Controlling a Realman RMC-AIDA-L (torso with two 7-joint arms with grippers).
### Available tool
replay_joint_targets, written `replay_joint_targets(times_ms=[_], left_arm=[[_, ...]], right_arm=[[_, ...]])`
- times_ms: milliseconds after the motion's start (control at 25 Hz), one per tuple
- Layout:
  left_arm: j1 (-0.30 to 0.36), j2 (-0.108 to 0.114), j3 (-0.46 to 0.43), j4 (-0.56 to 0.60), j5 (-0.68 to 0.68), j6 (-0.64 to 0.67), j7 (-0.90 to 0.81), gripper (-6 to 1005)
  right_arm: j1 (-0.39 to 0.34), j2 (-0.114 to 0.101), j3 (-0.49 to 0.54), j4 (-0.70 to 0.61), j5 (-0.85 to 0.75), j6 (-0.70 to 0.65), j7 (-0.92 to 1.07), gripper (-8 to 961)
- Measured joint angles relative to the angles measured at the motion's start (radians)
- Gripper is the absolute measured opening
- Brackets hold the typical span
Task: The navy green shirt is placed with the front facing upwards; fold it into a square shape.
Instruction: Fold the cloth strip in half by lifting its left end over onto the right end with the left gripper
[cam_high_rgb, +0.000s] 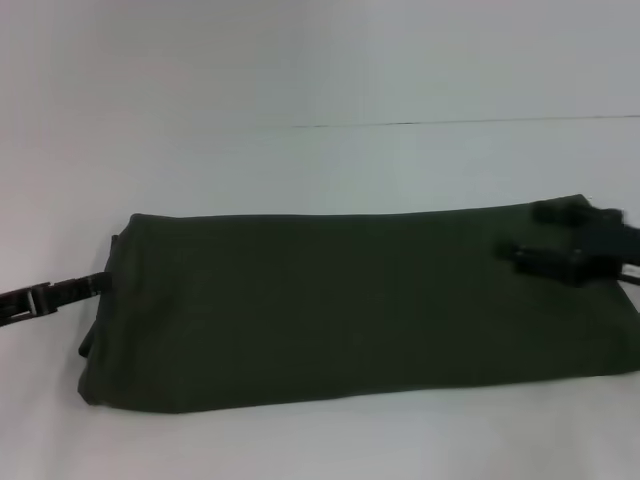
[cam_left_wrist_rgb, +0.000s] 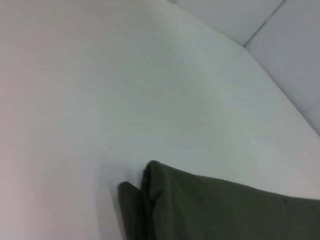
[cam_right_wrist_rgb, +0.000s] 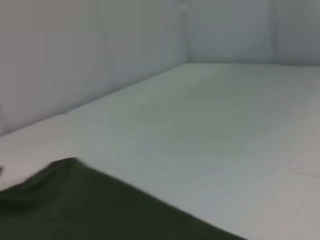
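On white surface, navy green shirt already long folded band; left tool at its left end, right tool over right end, grip of both unreadable; next: fold ends inward toward shirt middle for square

No text, label, brand, number or sign is showing legibly in any of the three views. The navy green shirt is lying folded into a long band with only plain dark fabric facing up, so no lettering or tag is appearing on it, and the pale desk under it is carrying no markings either.
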Motion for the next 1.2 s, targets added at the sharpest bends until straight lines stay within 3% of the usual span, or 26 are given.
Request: replay_joint_targets(times_ms=[280, 320, 560, 680, 840, 880, 1200], left_arm=[[0.001, 0.009, -0.006, 0.017, 0.001, -0.009, -0.057, 699], [0.002, 0.01, -0.003, 0.023, 0.002, -0.006, -0.064, 766], [0.006, 0.005, 0.029, 0.055, 0.003, 0.012, -0.104, 891], [0.005, 0.003, 0.057, 0.076, 0.007, 0.013, -0.126, 891], [-0.004, -0.006, 0.18, 0.184, 0.071, 0.01, -0.27, 891], [-0.011, -0.015, 0.245, 0.234, 0.117, 0.001, -0.353, 891], [-0.019, -0.028, 0.312, 0.237, 0.165, -0.046, -0.43, 891]], right_arm=[[0.047, 0.001, -0.033, 0.102, 0.002, 0.003, -0.066, 905], [0.05, 0.001, -0.033, 0.114, 0.004, 0.001, -0.074, 906], [0.057, 0.001, -0.034, 0.142, 0.035, 0.005, -0.087, 909], [0.059, 0.0, -0.034, 0.15, 0.053, 0.007, -0.092, 910], [0.059, 0.001, -0.036, 0.168, 0.063, 0.004, -0.107, 911], [0.06, 0.001, -0.036, 0.175, 0.063, 0.006, -0.112, 911], [0.06, 0.003, -0.036, 0.215, 0.064, 0.019, -0.128, 906]])
